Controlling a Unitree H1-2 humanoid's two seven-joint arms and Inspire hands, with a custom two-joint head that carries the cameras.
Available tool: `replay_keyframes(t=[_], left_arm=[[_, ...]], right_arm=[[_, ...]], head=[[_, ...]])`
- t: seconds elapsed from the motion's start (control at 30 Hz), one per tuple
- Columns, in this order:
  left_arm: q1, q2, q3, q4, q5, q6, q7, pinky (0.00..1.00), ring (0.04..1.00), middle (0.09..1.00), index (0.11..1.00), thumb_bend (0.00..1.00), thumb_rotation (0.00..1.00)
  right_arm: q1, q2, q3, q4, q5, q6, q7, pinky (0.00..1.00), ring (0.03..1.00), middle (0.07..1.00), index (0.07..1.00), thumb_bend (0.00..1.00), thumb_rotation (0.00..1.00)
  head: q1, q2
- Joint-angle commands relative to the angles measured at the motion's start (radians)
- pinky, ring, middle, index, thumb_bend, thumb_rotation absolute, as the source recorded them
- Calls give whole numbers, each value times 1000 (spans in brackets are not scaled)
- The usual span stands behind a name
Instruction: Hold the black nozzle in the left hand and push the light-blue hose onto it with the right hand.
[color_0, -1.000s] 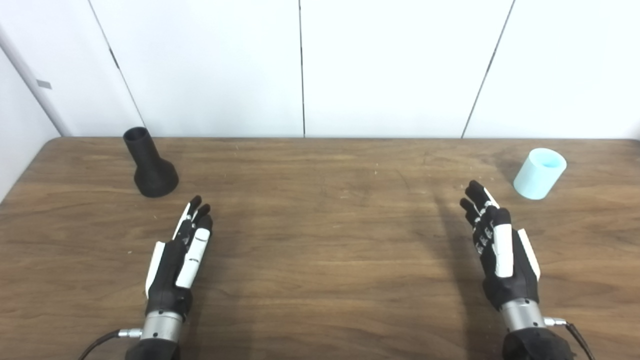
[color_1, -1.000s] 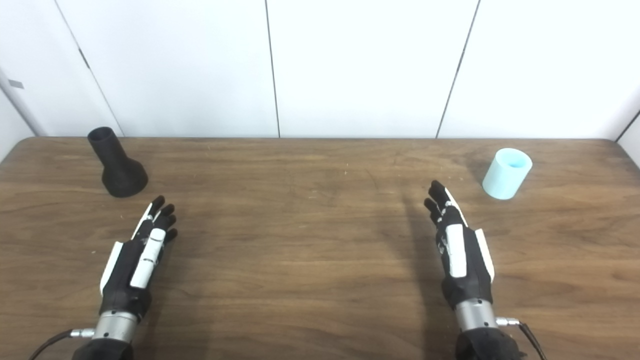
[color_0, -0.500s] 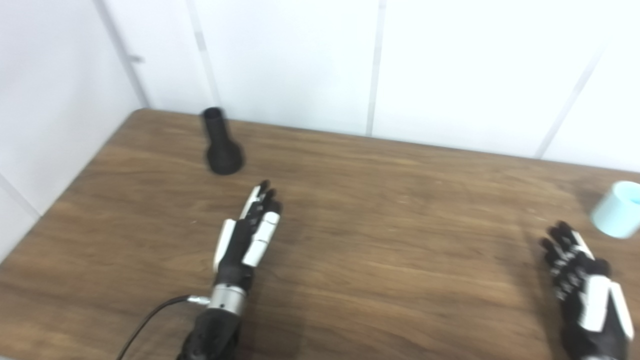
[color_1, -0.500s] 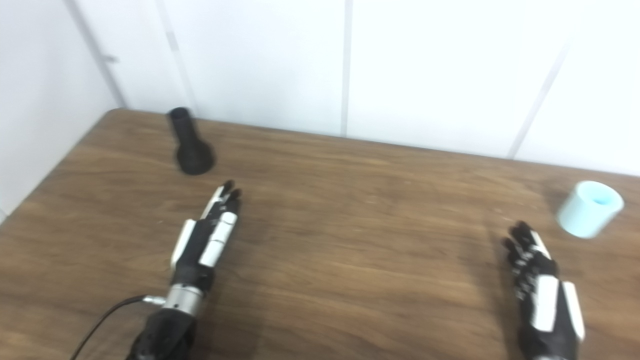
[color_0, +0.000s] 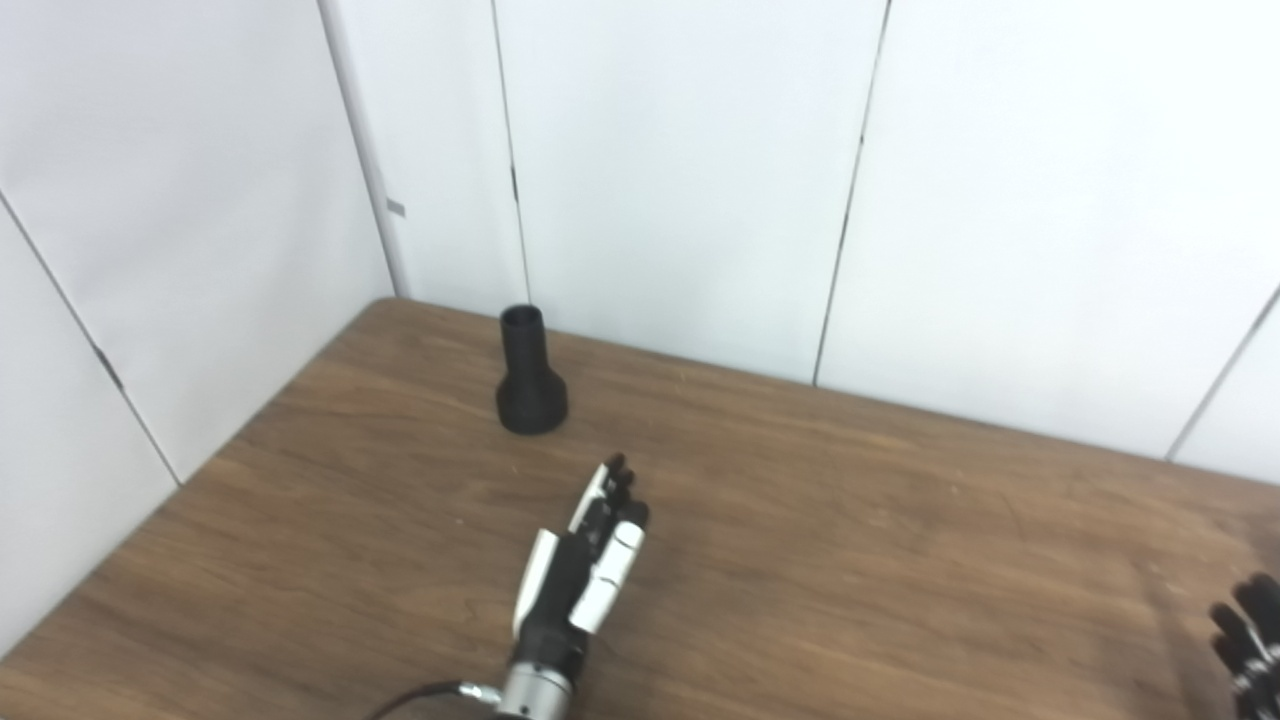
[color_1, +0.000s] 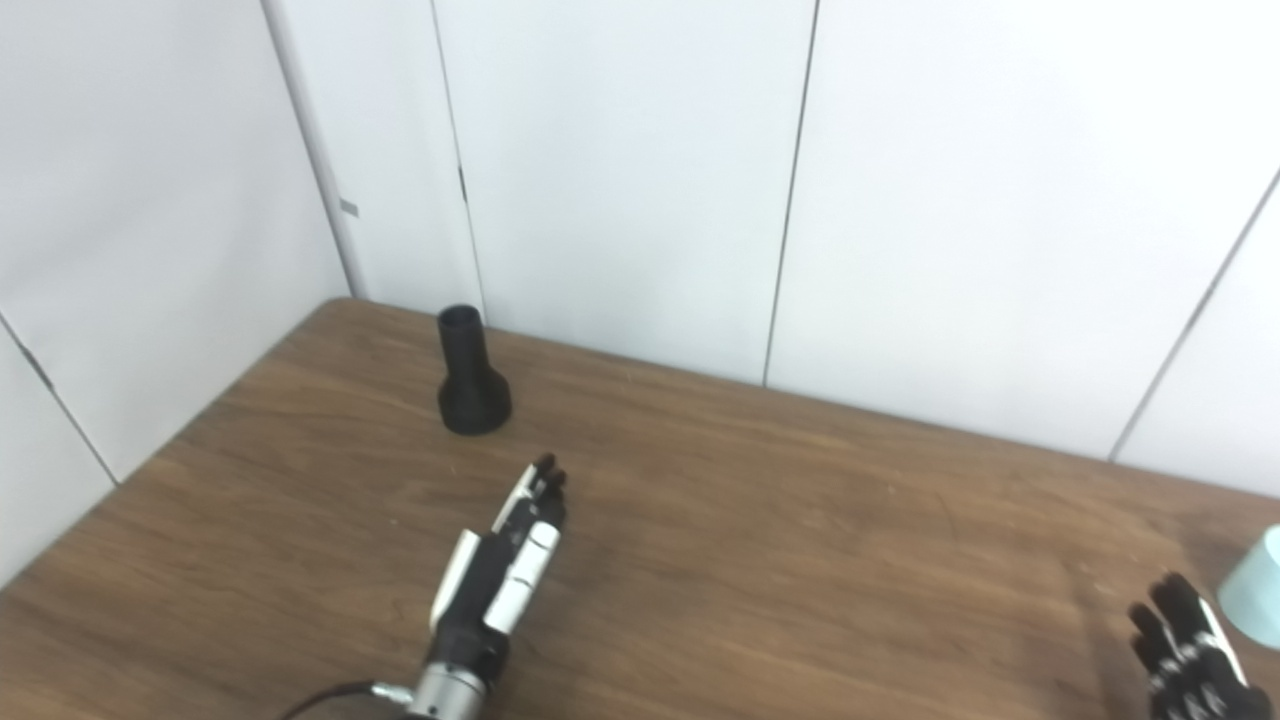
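Left hand (color_0: 585, 570) flat above the table (color_0: 330, 500), fingers straight and together, empty, aimed at the nozzle (color_0: 530, 375) standing wide end down near the far left corner, presumably lined up for a reach. Right hand (color_1: 1190, 650) cut off at the lower right, fingers apart, empty. Hose (color_1: 1262, 590) just a sliver at the right edge.

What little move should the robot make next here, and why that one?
Probably reach the left hand forward to the black flared plastic nozzle and close around its narrow neck. The nozzle stands upright, untouched, near the back of the wooden table, while the hand is open with a clear gap between them. The light-blue hose stands far right, beside the open right hand.
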Motion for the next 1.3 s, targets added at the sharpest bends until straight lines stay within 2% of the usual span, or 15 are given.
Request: replay_keyframes(t=[0.0,0.13,0.4,0.57,0.6,0.8,0.87,0.97,1.07,1.27], left_arm=[[10,-14,-8,39,-10,-34,1,986,980,968,980,447,877],[8,-10,-3,44,-17,-39,-1,988,981,969,981,446,880],[-1,8,11,-2,1,-9,1,986,980,970,989,450,839],[-23,46,42,-45,26,27,7,974,975,966,988,480,754],[-31,56,51,-56,37,36,11,949,960,959,982,501,698],[-85,105,100,-128,79,91,22,887,932,934,960,606,505],[-100,118,108,-147,80,106,19,829,936,925,958,635,449],[-117,148,110,-176,113,129,12,881,926,918,955,663,413],[-132,174,118,-198,139,145,5,888,918,914,947,697,390],[-161,231,159,-174,197,150,28,925,921,911,918,739,362]], right_arm=[[15,0,-5,52,6,-47,12,987,958,972,960,540,1000],[6,2,-3,67,2,-56,11,986,956,972,961,514,1000],[-10,10,4,86,-4,-72,10,950,933,957,946,485,1000],[-17,13,9,95,-6,-75,11,931,922,948,935,493,1000],[-20,13,10,100,-6,-77,13,927,918,945,931,502,1000],[-27,14,13,123,-7,-92,17,939,923,942,920,528,1000],[-25,16,15,121,-7,-92,17,935,921,939,918,534,1000],[-22,18,16,119,-7,-91,18,930,918,936,915,539,1000],[-22,17,16,125,-4,-93,21,923,916,934,914,543,1000],[-19,25,18,137,-5,-103,21,915,910,930,911,557,1000]], head=[[-4,-2],[-15,-6],[-48,-10],[-64,-10],[-62,-11],[-65,-8],[-63,-8],[-63,-6],[-61,-5],[-61,1]])
